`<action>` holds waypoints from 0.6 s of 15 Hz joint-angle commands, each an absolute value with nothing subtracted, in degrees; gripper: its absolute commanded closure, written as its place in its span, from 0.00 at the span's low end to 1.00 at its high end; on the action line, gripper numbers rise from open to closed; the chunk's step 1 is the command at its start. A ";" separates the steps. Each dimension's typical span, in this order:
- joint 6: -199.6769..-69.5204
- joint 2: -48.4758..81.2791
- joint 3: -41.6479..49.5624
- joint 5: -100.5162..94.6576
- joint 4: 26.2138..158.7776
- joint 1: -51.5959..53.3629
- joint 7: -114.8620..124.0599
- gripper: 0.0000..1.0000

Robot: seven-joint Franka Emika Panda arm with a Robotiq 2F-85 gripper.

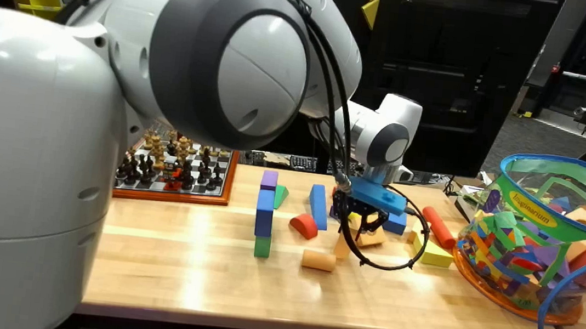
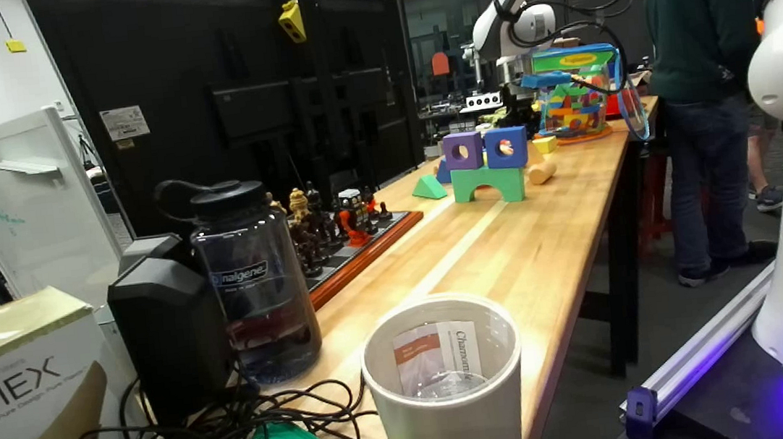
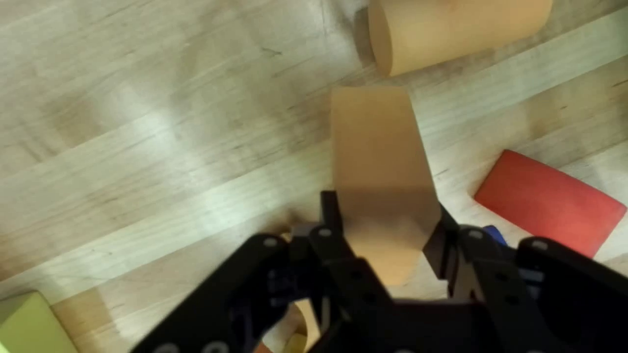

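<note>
My tool is clamped on a tan block over the wooden surface; in the wrist view a tan cylinder and a red block lie near it. In an exterior view a black cable loops in front of the tool, and a stack of blocks stands apart from it. The wrist view's upper edge crops the cylinder, only a corner of a blue piece shows past the tool, and I cannot tell whether the tan block touches the surface.
</note>
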State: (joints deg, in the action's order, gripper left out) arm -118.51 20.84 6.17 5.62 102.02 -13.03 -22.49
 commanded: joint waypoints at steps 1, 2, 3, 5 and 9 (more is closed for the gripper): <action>-122.41 14.61 5.77 4.51 108.82 -12.30 -21.75 0.84; -123.49 13.17 5.82 4.33 110.36 -12.03 -21.66 0.84; -124.17 11.95 5.88 4.27 111.51 -11.86 -21.75 0.84; -125.83 8.97 6.06 4.06 114.35 -11.43 -21.58 0.84; -127.27 3.58 6.35 4.09 118.69 -10.89 -21.82 0.84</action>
State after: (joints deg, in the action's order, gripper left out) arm -125.44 9.65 6.08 5.38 113.16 -11.56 -22.49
